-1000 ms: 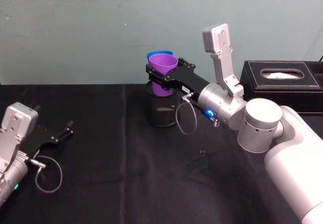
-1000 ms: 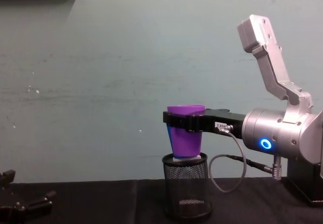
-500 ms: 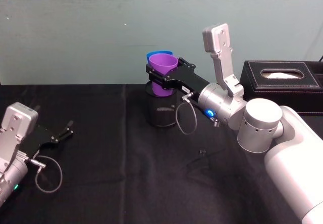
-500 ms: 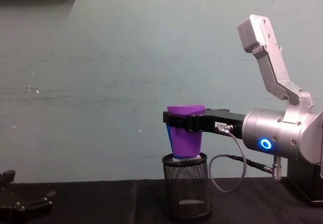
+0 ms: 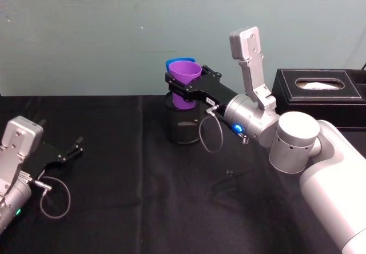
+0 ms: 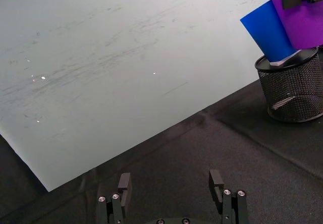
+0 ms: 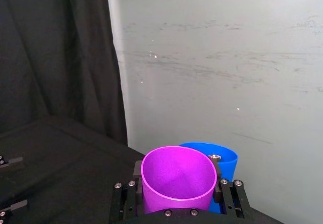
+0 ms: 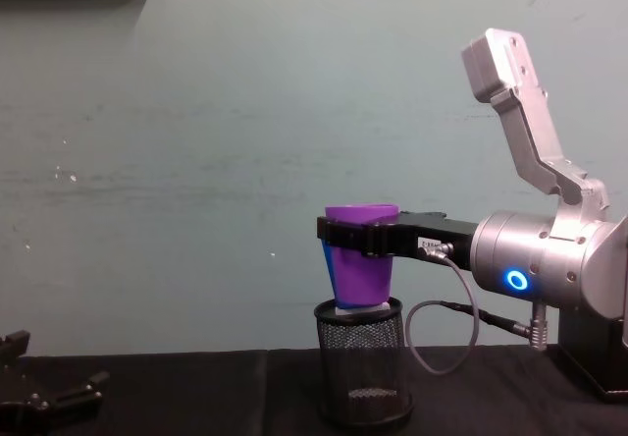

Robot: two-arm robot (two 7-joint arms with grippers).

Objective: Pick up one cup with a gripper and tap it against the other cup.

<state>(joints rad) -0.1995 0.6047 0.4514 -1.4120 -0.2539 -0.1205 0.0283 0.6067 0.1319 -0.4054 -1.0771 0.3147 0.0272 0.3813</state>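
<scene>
Gripping the purple cup [image 8: 361,277] just under its rolled rim, the right tool [image 5: 187,82] reaches in from the right of the head view, its flat black jaws pinching the wall from both sides. The cup is a smooth, tapered purple tumbler, upright, mouth open and empty. It sits at centre frame, with its base at the mouth of the black mesh holder [image 8: 360,367]. The blue cup [image 6: 267,31], of like shape, stands on top of that holder directly behind the purple one. The two walls lie close together, and contact cannot be confirmed. The holder stands on the black tabletop [image 5: 126,197]. A black tissue box [image 5: 320,94] sits at the right edge. The left tool [image 6: 170,183] rests low at lower left of the head view, jaws spread and empty.
</scene>
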